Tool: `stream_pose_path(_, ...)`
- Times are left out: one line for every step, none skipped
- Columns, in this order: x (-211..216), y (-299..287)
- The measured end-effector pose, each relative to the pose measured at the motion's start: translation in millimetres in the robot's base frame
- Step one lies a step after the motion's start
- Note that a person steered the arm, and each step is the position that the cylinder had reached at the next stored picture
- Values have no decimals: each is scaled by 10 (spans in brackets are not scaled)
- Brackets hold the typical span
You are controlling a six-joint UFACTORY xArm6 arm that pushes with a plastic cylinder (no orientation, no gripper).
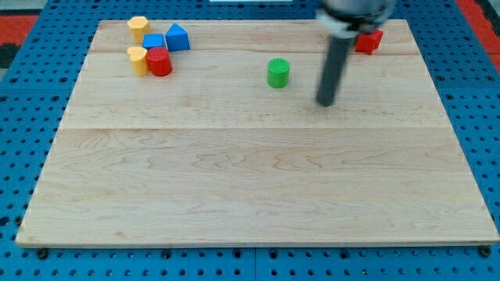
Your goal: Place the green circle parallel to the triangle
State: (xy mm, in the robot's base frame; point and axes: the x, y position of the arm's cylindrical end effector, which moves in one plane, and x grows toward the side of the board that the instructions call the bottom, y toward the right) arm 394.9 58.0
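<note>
A green circle block stands on the wooden board near the view's top centre. A blue triangle block sits at the view's top left. My tip is on the board to the right of the green circle and a little below it, a short gap apart and not touching it. The dark rod rises from the tip toward the view's top.
Next to the blue triangle lie a blue block, a red cylinder, and two yellow blocks. A red block sits at the view's top right, partly behind the rod.
</note>
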Motion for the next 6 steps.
stream_pose_path(-467,-354)
stream_pose_path(-784,489)
stream_pose_path(-1229,597)
stream_pose_path(-586,472)
stream_pose_path(-1026,-352)
stream_pose_path(-1279,-110)
